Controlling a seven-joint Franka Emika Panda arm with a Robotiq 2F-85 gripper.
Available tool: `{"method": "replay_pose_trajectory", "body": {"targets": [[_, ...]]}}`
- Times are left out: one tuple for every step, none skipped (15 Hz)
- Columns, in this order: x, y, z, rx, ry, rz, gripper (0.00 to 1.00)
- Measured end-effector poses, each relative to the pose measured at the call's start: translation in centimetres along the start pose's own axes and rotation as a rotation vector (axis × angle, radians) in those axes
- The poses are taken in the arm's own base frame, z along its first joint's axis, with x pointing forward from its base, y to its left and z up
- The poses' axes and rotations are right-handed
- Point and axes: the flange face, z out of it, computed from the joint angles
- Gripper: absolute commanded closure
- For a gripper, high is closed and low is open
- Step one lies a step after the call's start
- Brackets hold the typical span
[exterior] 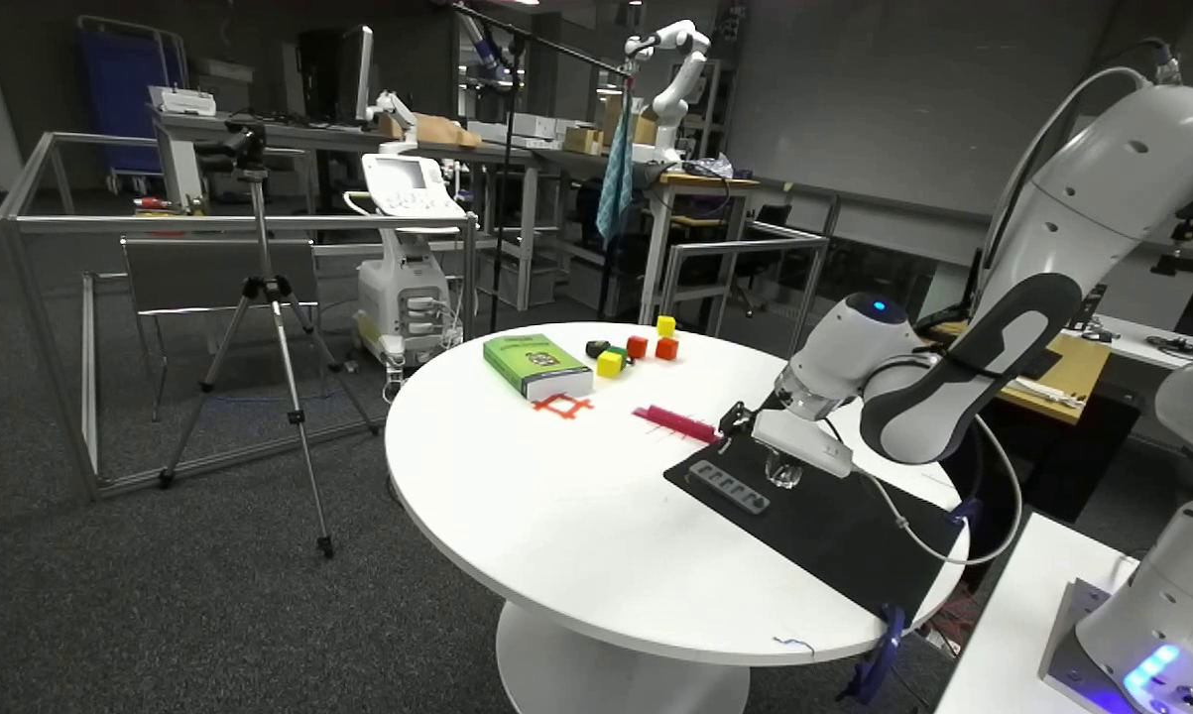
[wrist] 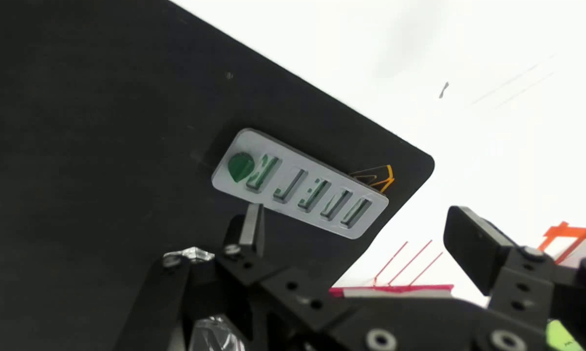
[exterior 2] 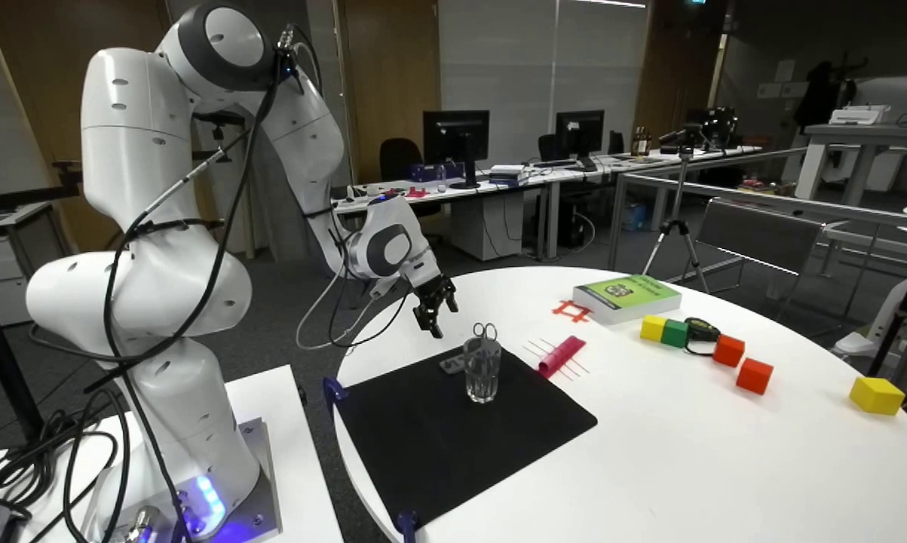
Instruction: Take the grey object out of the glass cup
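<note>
The glass cup (exterior 2: 482,381) is a clear tumbler standing upright on the black mat. The grey object (exterior 2: 485,330) stands in it, its two looped, scissor-like handles above the rim. In an exterior view the cup (exterior: 782,470) is partly hidden under the wrist housing, and the grey object cannot be made out. In the wrist view only bits of the cup (wrist: 215,334) show behind a finger. My gripper (exterior 2: 445,317) is open and empty, above the table beyond the cup and apart from it. In the wrist view its fingers (wrist: 358,234) are wide apart.
A flat grey slotted block (wrist: 300,185) lies on the black mat (exterior 2: 453,445) near the cup. A pink strip with thin rods (exterior 2: 562,356) lies beside the mat. A green book (exterior 2: 626,296), coloured cubes (exterior 2: 728,351) and an orange frame (exterior 2: 571,310) are farther off.
</note>
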Motion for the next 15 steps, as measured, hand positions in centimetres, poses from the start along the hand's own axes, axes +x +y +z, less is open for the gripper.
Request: {"method": "replay_pose_trajectory", "body": {"targets": [[0.3, -0.2, -0.7, -0.006, 0.002, -0.029, 0.0], [0.6, -0.4, -1.3, -0.012, 0.004, -0.057, 0.0], [1.1, -0.6, -2.0, -0.017, 0.008, -0.096, 0.0], [1.5, -0.9, -2.7, -0.018, 0.017, -0.134, 0.0], [1.8, -1.1, -3.4, -0.015, 0.026, -0.171, 0.0], [2.0, -1.4, -4.0, -0.011, 0.035, -0.21, 0.0], [2.0, -1.7, -4.6, -0.005, 0.047, -0.251, 0.0], [2.1, -1.9, -5.0, 0.0, 0.059, -0.285, 0.0], [2.1, -2.0, -5.4, 0.004, 0.071, -0.316, 0.0], [2.2, -2.2, -5.8, 0.008, 0.082, -0.346, 0.0], [2.3, -2.4, -6.2, 0.013, 0.092, -0.382, 0.0], [2.5, -2.5, -6.6, 0.018, 0.1, -0.42, 0.0], [2.7, -2.7, -7.1, 0.024, 0.106, -0.456, 0.0], [2.9, -2.8, -7.5, 0.027, 0.106, -0.497, 0.0], [3.1, -2.9, -8.0, 0.026, 0.101, -0.538, 0.0]]}}
